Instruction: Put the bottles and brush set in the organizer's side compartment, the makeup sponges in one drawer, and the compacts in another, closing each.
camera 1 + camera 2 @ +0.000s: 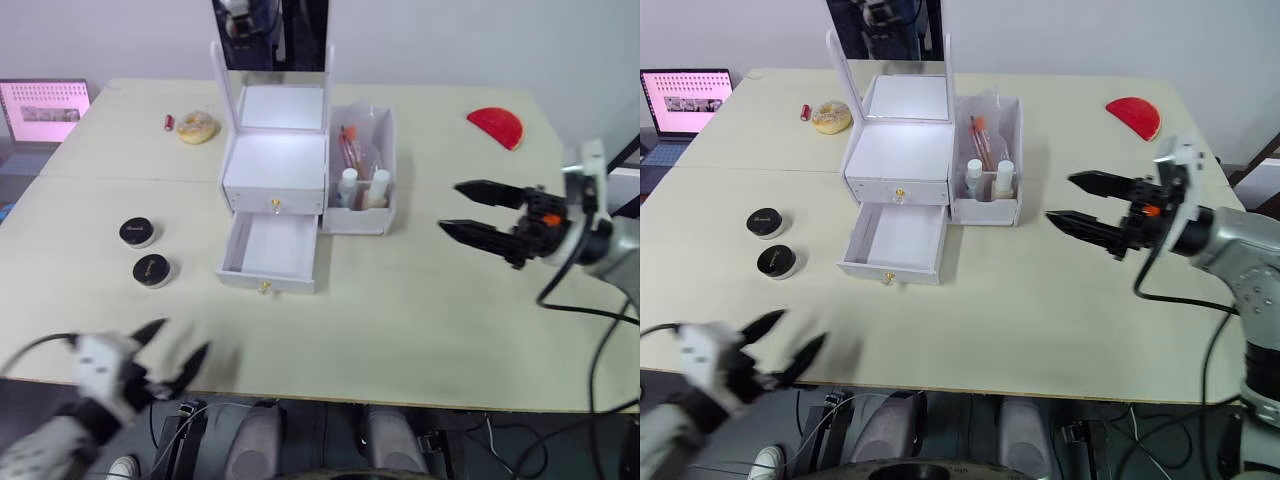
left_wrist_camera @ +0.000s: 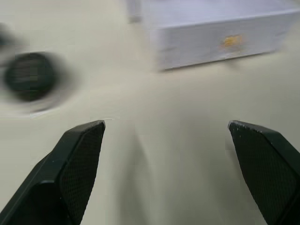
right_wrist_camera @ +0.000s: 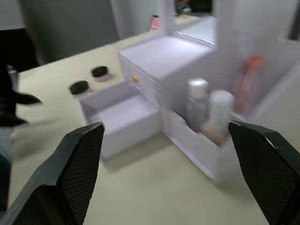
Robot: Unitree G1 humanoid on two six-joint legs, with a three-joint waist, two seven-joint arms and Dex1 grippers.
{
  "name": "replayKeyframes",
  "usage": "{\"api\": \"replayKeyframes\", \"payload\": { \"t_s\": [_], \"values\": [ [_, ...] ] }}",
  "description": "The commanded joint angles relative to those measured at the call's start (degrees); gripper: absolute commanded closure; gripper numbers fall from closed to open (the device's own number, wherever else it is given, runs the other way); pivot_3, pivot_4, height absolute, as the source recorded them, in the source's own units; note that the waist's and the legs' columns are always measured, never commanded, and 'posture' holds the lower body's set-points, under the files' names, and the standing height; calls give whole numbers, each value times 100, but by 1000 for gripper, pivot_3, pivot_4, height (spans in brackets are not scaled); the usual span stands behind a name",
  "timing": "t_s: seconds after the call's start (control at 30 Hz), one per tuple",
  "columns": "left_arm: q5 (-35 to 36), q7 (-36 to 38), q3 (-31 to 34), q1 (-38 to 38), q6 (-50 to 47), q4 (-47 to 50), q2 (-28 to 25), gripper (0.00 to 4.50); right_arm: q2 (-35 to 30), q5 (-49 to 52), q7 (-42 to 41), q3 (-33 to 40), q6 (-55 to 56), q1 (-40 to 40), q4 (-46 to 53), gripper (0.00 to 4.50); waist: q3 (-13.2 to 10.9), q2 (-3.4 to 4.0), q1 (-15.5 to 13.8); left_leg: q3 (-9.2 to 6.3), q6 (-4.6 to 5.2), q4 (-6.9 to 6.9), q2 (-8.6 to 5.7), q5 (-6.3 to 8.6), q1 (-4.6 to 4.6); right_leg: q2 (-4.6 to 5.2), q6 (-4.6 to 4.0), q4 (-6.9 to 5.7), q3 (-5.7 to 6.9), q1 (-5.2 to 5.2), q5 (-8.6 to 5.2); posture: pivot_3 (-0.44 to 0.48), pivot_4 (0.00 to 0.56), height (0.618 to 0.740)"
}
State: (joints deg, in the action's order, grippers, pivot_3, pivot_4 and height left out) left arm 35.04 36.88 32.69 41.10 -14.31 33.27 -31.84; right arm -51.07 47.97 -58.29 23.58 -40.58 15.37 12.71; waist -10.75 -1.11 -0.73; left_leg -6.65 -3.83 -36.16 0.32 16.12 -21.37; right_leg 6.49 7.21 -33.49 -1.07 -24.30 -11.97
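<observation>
The white organizer (image 1: 275, 160) stands mid-table with its mirror up. Its lower drawer (image 1: 270, 250) is pulled out and empty; the upper drawer (image 1: 274, 197) is closed. Two white-capped bottles (image 1: 362, 188) and a brush set (image 1: 350, 145) stand in the side compartment (image 1: 388, 150). Two black compacts (image 1: 137, 232) (image 1: 151, 269) lie left of the open drawer. A beige doughnut (image 1: 197, 127) lies at the back left and a red half-round watermelon slice at the back right. My left gripper (image 1: 182, 340) hangs open over the front left edge, empty. My right gripper (image 1: 450, 207) is open, right of the side compartment.
A laptop (image 1: 45, 108) with a pink screen sits off the table's far left corner. A small red item (image 1: 169, 122) lies beside the beige doughnut. Bare tabletop (image 1: 400, 310) stretches in front of the organizer and between it and my right gripper.
</observation>
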Motion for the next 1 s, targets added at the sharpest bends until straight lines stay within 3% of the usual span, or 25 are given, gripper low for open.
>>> {"api": "replayKeyframes", "payload": {
  "t_s": [0.03,0.33,0.6,0.83,1.0],
  "values": [
    [371,444,1153,-75,-11,-899,-364,91,-128,-138,-276,438,362,-358,-123,0,0,-2,15,-1,0,0,0,0,1,0,1,-1,3,0,-1,0,150,739],
    [427,1479,2491,-815,-28,-3710,-1614,91,-464,-880,-1094,1595,1347,-1838,-1712,0,12,-21,48,6,-1,-5,1,0,1,1,12,6,1,0,-8,0,150,739],
    [46,2077,2418,-1876,240,-5612,-2553,91,-434,-1120,-1323,2087,1905,-2451,-2264,0,21,-10,213,9,-2,1,5,1,10,1,13,-7,0,0,-8,0,150,739],
    [-168,2288,2147,-2439,325,-5928,-2661,91,-196,-986,-1047,2105,1781,-2535,-1751,0,23,-9,332,9,-1,5,9,0,18,-1,12,-23,0,-2,-7,0,150,739],
    [-165,2171,1989,-2520,135,-5477,-2415,91,-87,-745,-705,1893,1445,-2310,-1028,0,22,-8,326,10,-2,1,9,0,24,-1,11,-40,-2,-2,-6,0,150,739]
  ]
}}
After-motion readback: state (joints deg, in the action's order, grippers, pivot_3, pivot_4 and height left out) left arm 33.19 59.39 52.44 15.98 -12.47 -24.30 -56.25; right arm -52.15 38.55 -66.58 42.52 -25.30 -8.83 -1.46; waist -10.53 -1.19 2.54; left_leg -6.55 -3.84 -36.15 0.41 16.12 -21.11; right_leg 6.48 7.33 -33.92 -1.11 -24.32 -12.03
